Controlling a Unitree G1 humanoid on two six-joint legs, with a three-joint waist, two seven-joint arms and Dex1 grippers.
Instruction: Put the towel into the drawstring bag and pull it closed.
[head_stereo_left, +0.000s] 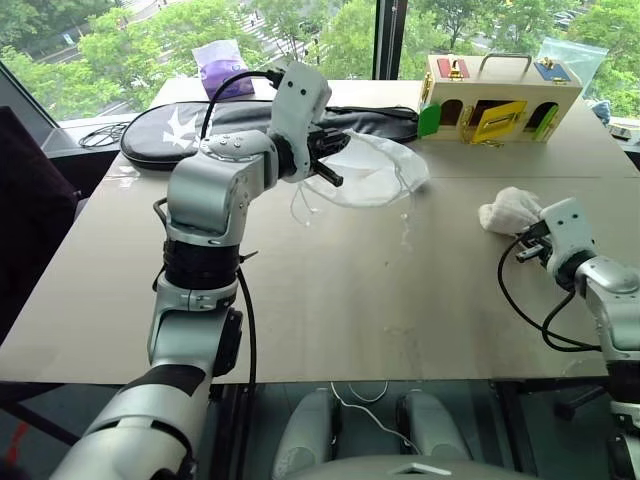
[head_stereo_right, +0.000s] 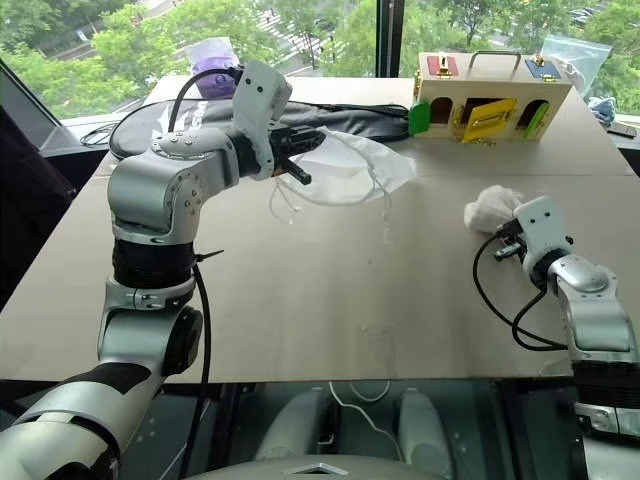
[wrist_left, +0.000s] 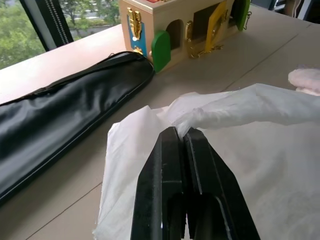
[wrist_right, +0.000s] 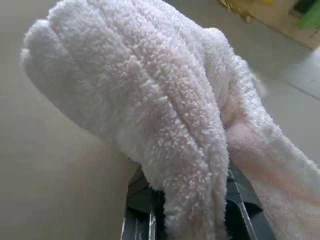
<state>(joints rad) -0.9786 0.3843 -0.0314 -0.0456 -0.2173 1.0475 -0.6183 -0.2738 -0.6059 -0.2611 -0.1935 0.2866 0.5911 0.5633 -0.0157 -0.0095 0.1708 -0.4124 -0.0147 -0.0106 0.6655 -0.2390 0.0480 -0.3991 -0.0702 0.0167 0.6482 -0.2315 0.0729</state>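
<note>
Left gripper clenched on a fold of the drawstring bag, lifting its edge off the table toward the far edge, just in front of the black case. Right gripper clamped on the towel, near the table's right edge.

Between the two arms the table lies bare, a broad open stretch from the near edge up to the drawstring bag. Behind the bag, a long black case and a wooden box close off the far side. A cable lies at the far left corner, beside the case
</note>
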